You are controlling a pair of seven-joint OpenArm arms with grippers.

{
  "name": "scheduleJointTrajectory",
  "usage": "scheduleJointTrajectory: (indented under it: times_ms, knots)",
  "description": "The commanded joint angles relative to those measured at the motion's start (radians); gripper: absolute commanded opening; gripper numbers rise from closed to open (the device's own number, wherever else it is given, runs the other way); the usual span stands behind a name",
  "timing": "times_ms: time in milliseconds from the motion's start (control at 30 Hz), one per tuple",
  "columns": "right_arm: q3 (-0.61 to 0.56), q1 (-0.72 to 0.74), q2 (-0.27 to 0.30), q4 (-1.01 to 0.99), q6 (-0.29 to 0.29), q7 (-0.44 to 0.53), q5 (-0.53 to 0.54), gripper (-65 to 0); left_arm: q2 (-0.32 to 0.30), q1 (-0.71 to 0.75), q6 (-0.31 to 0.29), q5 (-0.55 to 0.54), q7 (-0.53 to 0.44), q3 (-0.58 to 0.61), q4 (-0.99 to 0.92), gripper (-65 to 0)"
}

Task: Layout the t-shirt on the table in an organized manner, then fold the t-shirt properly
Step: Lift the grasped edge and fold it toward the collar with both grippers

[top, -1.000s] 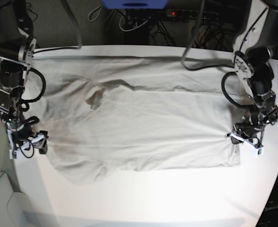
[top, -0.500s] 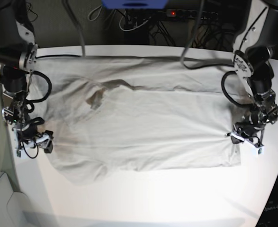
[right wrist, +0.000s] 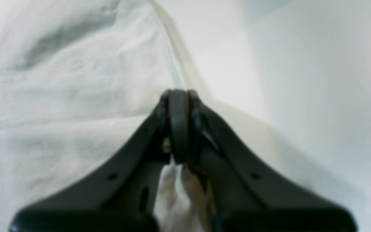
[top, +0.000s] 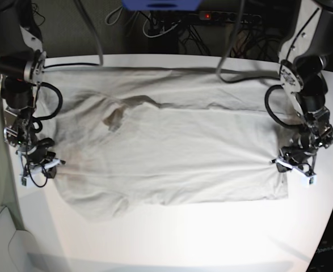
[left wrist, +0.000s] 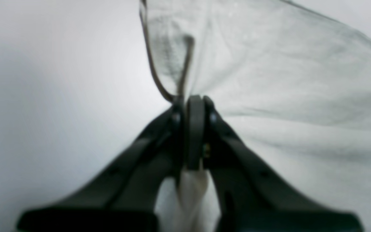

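Going left to right in the base view: past the table's (top: 172, 238) far edge there's a mess of dark cables (top: 166, 25), a blue box (top: 160, 4) and a power strip (top: 228, 17) with a red light. None of it touches the shirt (top: 172, 147). Nothing sits between the arms and the cloth either, only the arms' own looped cables hanging close by.

The shirt lies spread flat across the table, collar end toward the view's left, hem toward the right, a few soft wrinkles near the collar and along the far side.

Compared with a second ago, the right gripper (top: 38, 164) has shifted slightly at the shirt's edge and now sits right on the cloth near the sleeve. Its jaws were spread wide before; now they're pressed together, and the wrist view shows a bit of fabric bunched between them at the shirt's edge. The left gripper (top: 294, 167) hasn't budged, pinching the hem corner just like before, jaws tight on a fold of cloth.

Pose-wise, both arms reach down from the far corners, forearms steep, grippers low at table level on opposite ends of the shirt.
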Motion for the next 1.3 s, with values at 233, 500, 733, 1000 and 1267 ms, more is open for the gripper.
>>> scheduleJointTrajectory:
  times_ms: [233, 500, 733, 1000, 1267]
  knots:
    - [0.009, 0.033, 0.038, 0.013, 0.170, 0.074, 0.009, -65.0, 0.010, -0.016, 0.001, 0.014, 0.019, -0.001, 0.104, -64.8]
    - [0.012, 0.049, 0.063, 0.013, 0.174, 0.075, 0.014, -65.0, 0.047, -0.004, -0.002, 0.014, 0.150, -0.001, 0.255, -64.8]
    - [0.010, -0.057, 0.067, 0.208, 0.232, 0.034, 0.117, -65.0, 0.056, 0.038, -0.002, 0.014, 0.156, -0.002, 0.337, -64.8]
    - [0.061, -0.234, 0.060, 0.447, 0.236, 0.013, 0.118, -65.0, 0.057, 0.088, -0.002, 0.003, 0.194, -0.002, 0.408, -64.8]
    - [0.147, -0.244, 0.052, 0.456, 0.239, 0.011, 0.118, -65.0, 0.021, 0.119, -0.002, -0.210, 0.295, 0.004, 0.410, -64.8]
